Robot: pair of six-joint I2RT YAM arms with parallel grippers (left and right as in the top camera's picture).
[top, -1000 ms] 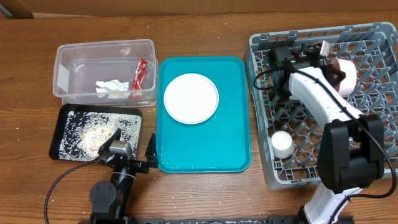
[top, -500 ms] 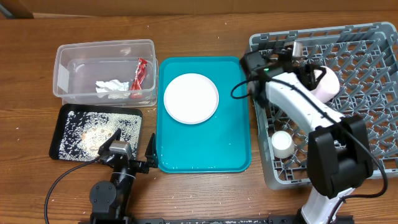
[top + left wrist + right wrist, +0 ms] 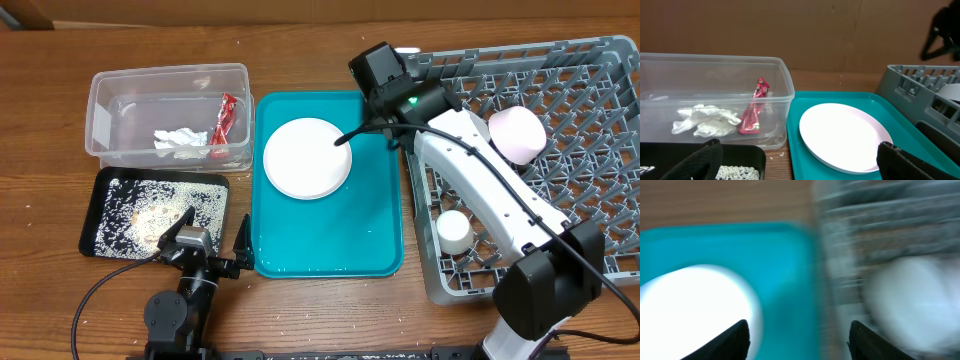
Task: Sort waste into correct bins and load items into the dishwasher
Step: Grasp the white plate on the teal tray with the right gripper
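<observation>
From overhead, we saw the clear tub [image 3: 100, 125] toward the far left corner of the tabletop [image 3: 320, 40], holding the red wrapper [image 3: 227, 118] and the crumpled tissue [image 3: 180, 138]. The black tray [image 3: 160, 174] lay just beside it toward the near edge, strewn with crumbs [image 3: 140, 200]. The teal tray [image 3: 330, 230] sat mid-tabletop with the white plate [image 3: 307, 157] flat in its far half. The dish rack [image 3: 590, 80] ran along the right edge. It held a pale pink cup [image 3: 516, 135] in its far part and the small white cup [image 3: 454, 229] by its left wall. The right claw [image 3: 380, 68] hovered over the teal tray's far right corner. The left claw [image 3: 210, 240] sat by the near edge between the two trays, fingers spread and empty.

In the left wrist view, the dark fingers [image 3: 700, 162] stood wide apart with nothing between them, and the tub and plate lay ahead.

The right wrist view was badly blurred. Two fingertips [image 3: 735, 340] stood apart, holding nothing, above the plate and the rack's edge.
</observation>
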